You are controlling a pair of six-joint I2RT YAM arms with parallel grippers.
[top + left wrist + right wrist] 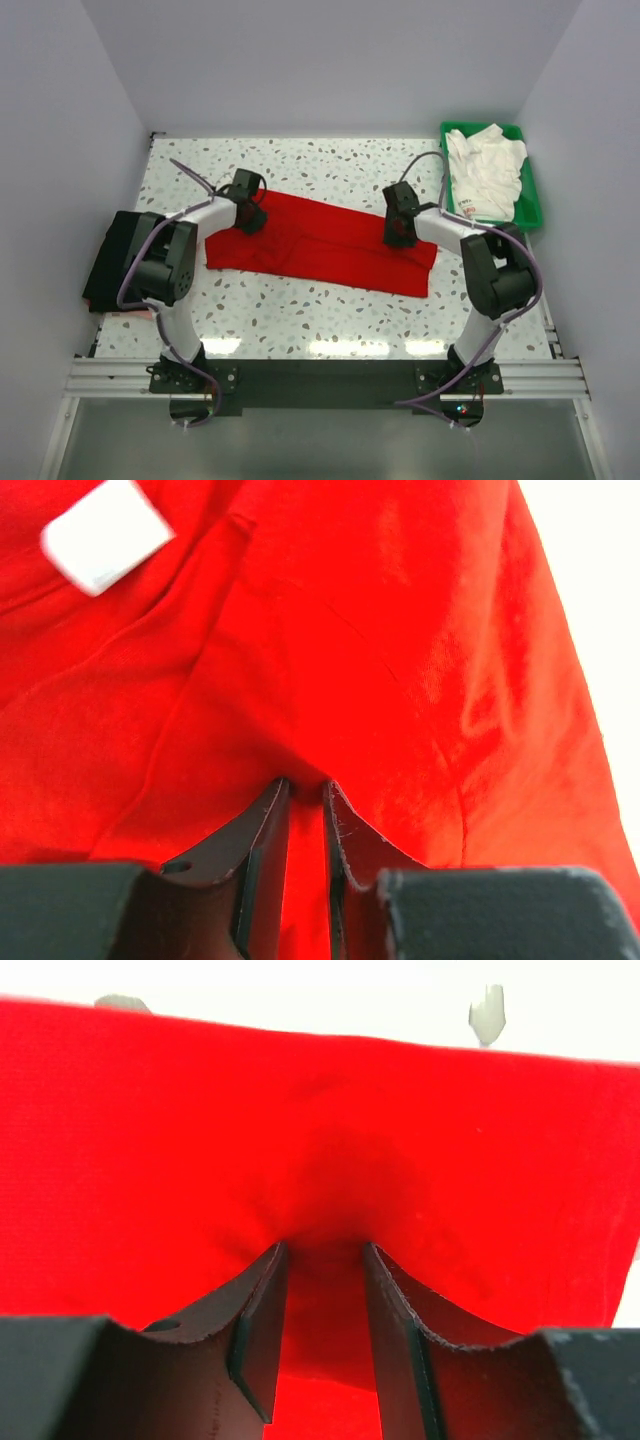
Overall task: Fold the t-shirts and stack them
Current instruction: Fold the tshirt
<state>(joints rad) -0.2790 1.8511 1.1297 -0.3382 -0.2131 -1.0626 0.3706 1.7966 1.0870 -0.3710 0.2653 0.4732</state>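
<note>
Red t-shirt (pixel 320 245) lies stretched in a long band across the middle of the speckled surface (pixel 300 310), and we've got a gripper planted at each end of it. Our left gripper (pixel 250 222) is pinched narrow on a fold of red cloth not far from the white neck label (pixel 105 535), while our right gripper (pixel 398 235) stands part open on flat cloth near the shirt's far edge. Over at the left edge sits the black t-shirt (pixel 110 260), and the white t-shirts (pixel 487 170) lie crumpled in the green tray (pixel 530 205) at the far right corner.
</note>
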